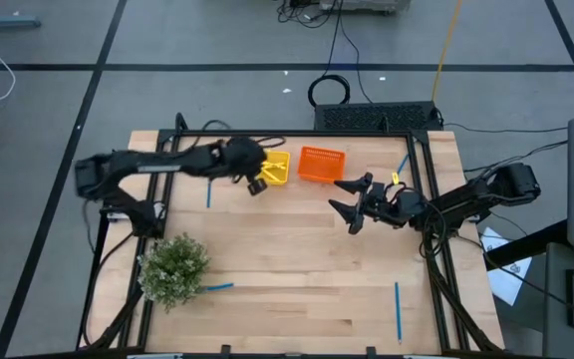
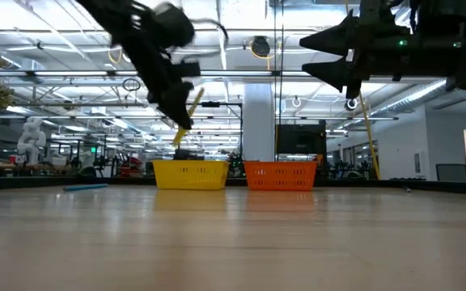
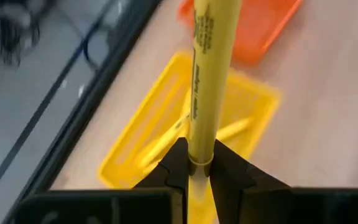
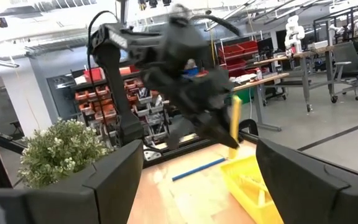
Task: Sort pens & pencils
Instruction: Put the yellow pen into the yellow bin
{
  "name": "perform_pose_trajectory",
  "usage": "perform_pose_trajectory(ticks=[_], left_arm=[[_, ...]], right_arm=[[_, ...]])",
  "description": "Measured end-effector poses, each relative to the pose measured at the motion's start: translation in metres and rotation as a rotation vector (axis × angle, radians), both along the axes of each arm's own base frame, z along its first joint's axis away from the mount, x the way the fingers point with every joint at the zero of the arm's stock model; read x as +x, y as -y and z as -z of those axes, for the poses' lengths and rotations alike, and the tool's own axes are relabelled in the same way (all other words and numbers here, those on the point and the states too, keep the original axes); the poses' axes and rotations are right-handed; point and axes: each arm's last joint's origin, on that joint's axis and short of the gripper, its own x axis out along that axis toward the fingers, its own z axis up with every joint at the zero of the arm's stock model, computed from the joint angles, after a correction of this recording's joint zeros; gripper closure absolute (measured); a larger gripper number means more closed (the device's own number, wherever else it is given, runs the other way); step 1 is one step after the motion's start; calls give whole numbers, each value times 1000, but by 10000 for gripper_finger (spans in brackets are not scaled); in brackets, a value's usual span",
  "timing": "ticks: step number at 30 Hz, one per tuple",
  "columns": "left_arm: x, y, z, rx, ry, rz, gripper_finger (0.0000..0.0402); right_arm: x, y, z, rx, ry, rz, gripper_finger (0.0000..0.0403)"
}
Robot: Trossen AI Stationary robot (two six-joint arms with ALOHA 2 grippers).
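Note:
My left gripper (image 1: 258, 182) hangs over the yellow tray (image 1: 276, 168) and is shut on a yellow pencil (image 3: 207, 74). The low view shows that pencil (image 2: 189, 113) slanting above the yellow tray (image 2: 190, 174). Another yellow pencil (image 3: 236, 129) lies inside the tray. The orange tray (image 1: 321, 165) stands right of the yellow one. Blue pens lie flat on the table (image 1: 208, 194), (image 1: 217, 287), (image 1: 398, 310), and one lies near the right frame (image 1: 404, 163). My right gripper (image 1: 351, 203) is open, raised off the table right of the trays, and holds nothing. My left gripper pinches the yellow pencil between its two fingers (image 3: 229, 171) near the pencil's lower end (image 3: 201, 158). The long remainder sticks out past the fingertips. The pencil is lifted clear and slants steeply over the yellow tray (image 3: 166, 134), touching nothing else.
A bushy green plant (image 1: 174, 267) stands near the table's near-left corner. A dark metal frame (image 1: 430, 189) runs along the table's sides. The bare wood in the middle of the table (image 1: 297, 259) is free room.

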Motion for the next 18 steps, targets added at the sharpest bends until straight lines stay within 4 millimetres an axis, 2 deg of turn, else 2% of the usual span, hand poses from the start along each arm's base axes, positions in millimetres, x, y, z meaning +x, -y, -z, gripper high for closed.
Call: perform_pose_trajectory(ticks=[6, 12, 14, 18], left_arm=[[26, -28, 28, -27, -221, 33, 362], [39, -35, 46, 8, -304, 43, 362], [39, -35, 46, 19, -313, 31, 344], [36, -34, 43, 7, -318, 16, 272]], right_arm=[[0, 0, 1, -1, -13, 0, 103], [0, 0, 1, -1, -14, 0, 103], [0, 0, 1, -1, -14, 0, 103], [0, 0, 1, -1, -14, 0, 103]])
